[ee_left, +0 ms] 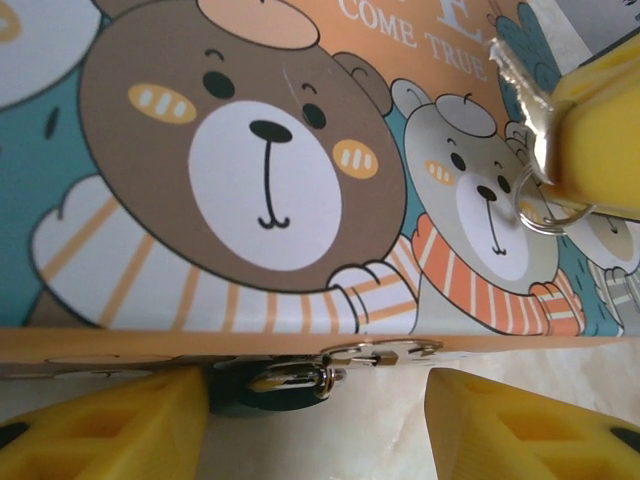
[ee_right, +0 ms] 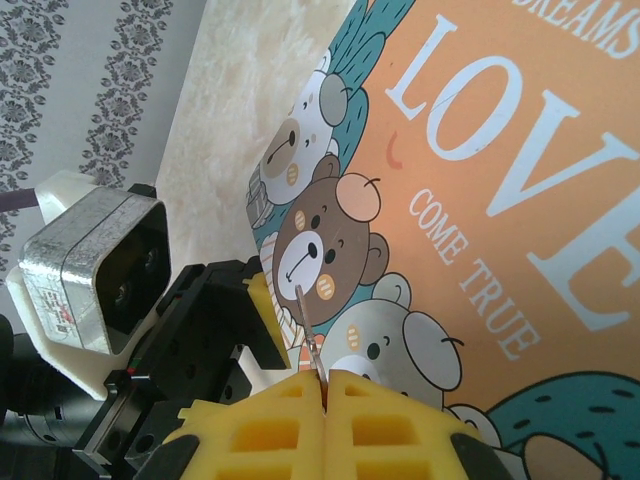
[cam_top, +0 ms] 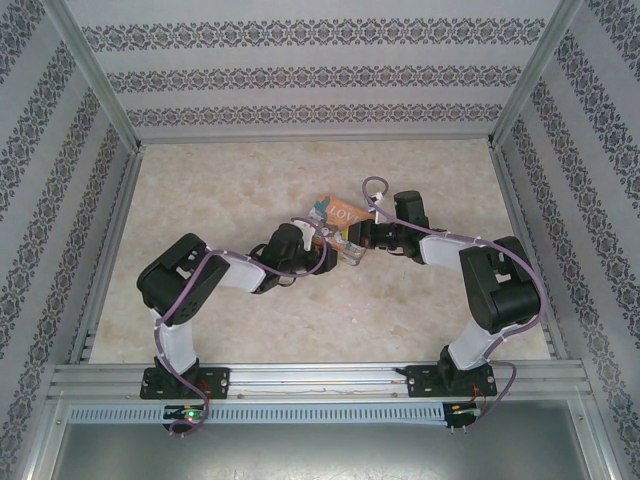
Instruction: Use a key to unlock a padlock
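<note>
The orange tin box [cam_top: 335, 222] is the bulky, rigid obstacle, its lid spread beneath both tools. The left gripper [ee_left: 315, 425] gapes wide, holding nothing, straddling the padlock [ee_left: 275, 385] at the tin's left, near edge. The padlock is small, hard, slick and likely to swing, so it is best pinched by its teal body. The right gripper [ee_right: 325, 400] is clamped on the key [ee_right: 305, 325], a thin stiff sliver that may twist. The keyhole seems hidden.

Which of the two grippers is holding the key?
The right gripper: it is shut on the key, whereas the left gripper stands open.
</note>
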{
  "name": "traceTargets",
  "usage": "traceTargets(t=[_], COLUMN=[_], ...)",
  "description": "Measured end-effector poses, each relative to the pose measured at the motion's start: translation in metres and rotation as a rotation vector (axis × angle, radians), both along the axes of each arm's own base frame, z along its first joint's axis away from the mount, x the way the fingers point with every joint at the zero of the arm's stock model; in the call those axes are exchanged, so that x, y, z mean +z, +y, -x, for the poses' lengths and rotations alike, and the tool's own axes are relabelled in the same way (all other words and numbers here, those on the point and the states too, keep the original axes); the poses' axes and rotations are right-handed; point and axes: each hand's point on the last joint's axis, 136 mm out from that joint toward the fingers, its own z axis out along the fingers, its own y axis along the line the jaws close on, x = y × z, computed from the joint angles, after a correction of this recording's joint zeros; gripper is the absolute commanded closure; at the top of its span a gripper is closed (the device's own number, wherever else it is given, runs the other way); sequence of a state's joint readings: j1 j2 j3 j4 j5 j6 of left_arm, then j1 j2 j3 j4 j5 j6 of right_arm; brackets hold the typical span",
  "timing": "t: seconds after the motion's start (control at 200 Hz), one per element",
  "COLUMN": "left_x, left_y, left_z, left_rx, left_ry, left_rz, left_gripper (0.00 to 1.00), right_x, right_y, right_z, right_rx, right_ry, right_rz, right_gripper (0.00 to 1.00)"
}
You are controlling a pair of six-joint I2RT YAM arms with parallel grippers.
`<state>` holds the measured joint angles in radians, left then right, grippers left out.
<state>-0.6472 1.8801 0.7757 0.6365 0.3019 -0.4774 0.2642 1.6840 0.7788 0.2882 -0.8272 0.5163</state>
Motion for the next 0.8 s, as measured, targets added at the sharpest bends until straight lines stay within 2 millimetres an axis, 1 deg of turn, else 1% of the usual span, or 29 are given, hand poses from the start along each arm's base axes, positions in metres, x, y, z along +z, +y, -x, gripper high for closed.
traceTargets(t=[0.255,0.595,0.804], left_x=[-0.0065,-0.0074,-0.0076], left_y=[-0.0035,-0.0042,-0.0055], left_z=[-0.0016,-0.0028,-0.0048], left_rx=[-0.009,-0.003,0.005], left_ry=[0.013,0.016,0.018], left_rz=[-0.002,0.008,0.022], left_gripper=[0.48,0.52,0.56], right_x=[-0.0003,-0.0001,-0.0002], right_y=[-0.0005,-0.0006,-0.001], right_z=[-0.0008,-0.0014,-0.0022], right_rx=[-0.004,-0.006,-0.01], right_ry=[-0.002,-0.001,0.0], right_rz=[0.004,0.005,0.009], right_gripper=[1.0,1.0,1.0])
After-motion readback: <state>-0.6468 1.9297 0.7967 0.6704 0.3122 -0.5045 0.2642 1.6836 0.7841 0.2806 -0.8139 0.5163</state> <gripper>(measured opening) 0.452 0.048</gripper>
